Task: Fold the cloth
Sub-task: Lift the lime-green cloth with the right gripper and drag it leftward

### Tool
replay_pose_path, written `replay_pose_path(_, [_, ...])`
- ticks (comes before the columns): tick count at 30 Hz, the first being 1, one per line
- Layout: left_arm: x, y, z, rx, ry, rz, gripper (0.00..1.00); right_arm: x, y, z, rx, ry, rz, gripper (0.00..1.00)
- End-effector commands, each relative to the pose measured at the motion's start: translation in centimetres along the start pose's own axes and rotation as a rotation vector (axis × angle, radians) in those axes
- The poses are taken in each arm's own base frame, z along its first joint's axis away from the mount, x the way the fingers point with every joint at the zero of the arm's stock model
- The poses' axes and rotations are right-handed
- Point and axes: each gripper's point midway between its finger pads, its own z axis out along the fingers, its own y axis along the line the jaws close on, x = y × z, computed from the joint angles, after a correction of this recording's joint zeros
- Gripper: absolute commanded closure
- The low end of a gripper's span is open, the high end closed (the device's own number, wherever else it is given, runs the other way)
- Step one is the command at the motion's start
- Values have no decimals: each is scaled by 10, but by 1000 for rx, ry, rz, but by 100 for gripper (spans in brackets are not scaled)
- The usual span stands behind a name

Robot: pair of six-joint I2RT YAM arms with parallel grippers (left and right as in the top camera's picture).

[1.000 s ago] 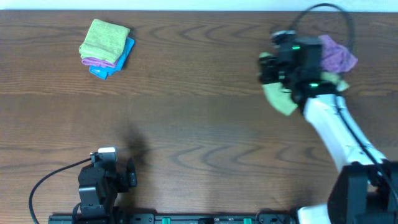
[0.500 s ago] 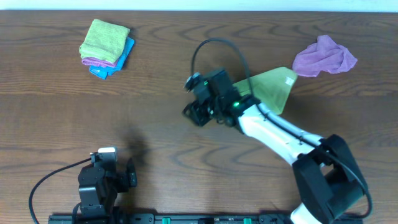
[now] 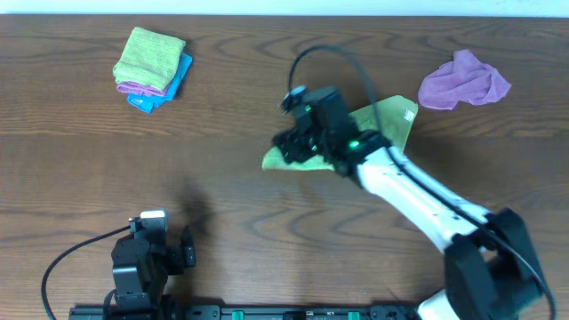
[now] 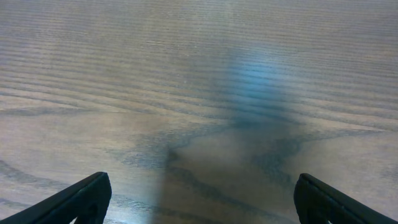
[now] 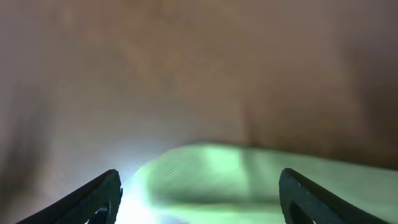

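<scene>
A lime-green cloth (image 3: 396, 120) lies stretched flat across the middle of the table, one corner at the left (image 3: 273, 160). My right gripper (image 3: 292, 147) hovers over that left end, open, and nothing is in its grip. In the right wrist view the green cloth (image 5: 249, 177) lies just below and between the two dark fingertips (image 5: 93, 199), blurred. My left gripper (image 3: 188, 252) rests at the front left, far from the cloth. It is open over bare wood (image 4: 205, 112), and its fingertips (image 4: 84, 199) stand wide apart.
A crumpled purple cloth (image 3: 464, 80) lies at the back right. A stack of folded cloths (image 3: 151, 67), green on top of pink and blue, sits at the back left. A black cable (image 3: 333, 58) loops above the right arm.
The right arm swung from the back right to the table's middle, dragging the green cloth away from the purple one. Its jaws opened and let the cloth go. The left arm stayed still.
</scene>
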Motion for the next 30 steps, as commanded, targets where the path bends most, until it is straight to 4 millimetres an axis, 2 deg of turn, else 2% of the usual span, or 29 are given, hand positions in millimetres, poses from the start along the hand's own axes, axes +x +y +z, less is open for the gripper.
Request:
replay_pose_path(1, [11, 4, 5, -24, 32, -19, 5, -19, -42, -17, 112, -52, 40, 15])
replay_pose_path(8, [11, 4, 5, -24, 32, -19, 5, -4, -92, -27, 180, -1, 68, 14])
replay_pose_path(14, [11, 4, 5, -24, 32, -19, 5, 27, -131, -19, 224, 104, 82, 13])
replay_pose_path(24, [11, 4, 5, -24, 32, -19, 5, 67, -172, -1, 186, 207, 45, 14])
replay_pose_path(30, [11, 4, 5, -24, 32, -19, 5, 80, -175, 7, 62, 204, 117, 17])
